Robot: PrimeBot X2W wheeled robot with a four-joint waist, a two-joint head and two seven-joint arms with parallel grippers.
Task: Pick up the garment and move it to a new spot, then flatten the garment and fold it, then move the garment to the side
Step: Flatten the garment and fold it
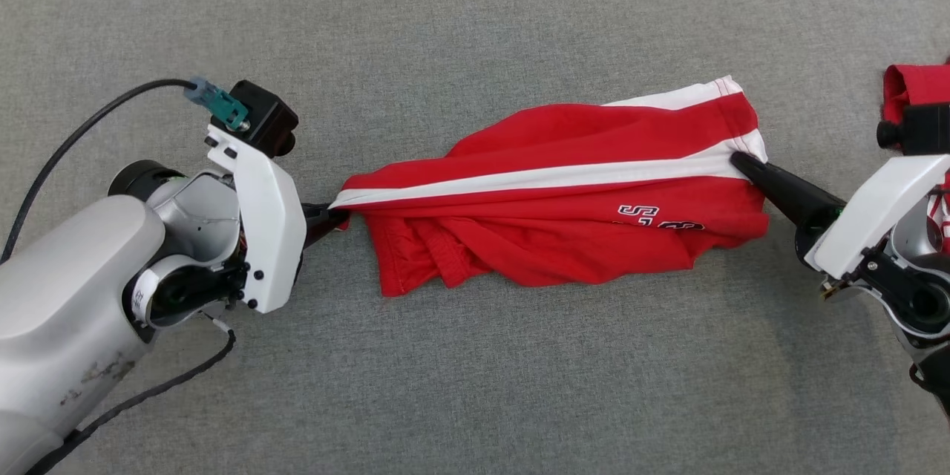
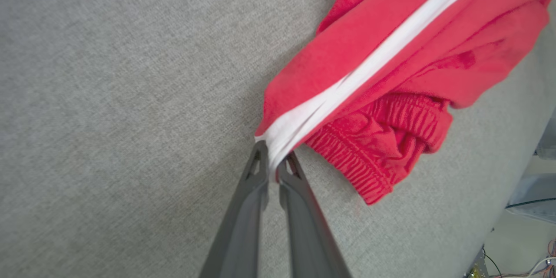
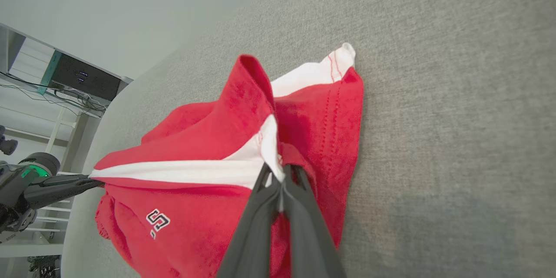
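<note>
**Desk:** Where did we find the red shorts [image 1: 549,208]?

**Field:** At the middle of the grey woven surface [image 1: 475,386], drawn taut from nine to three o'clock, with loose folds sagging toward six.

**Desk:** And the hold?

**Field:** The left jaws were pressed together on the white side stripe [image 1: 534,178] at the waist end. The right jaws pinched the same stripe at the hem. We judged the knit light, limp and quick to slump. The ribbed elastic waistband [image 2: 382,139] and stitched hems looked to us the surest places to grip.
</note>
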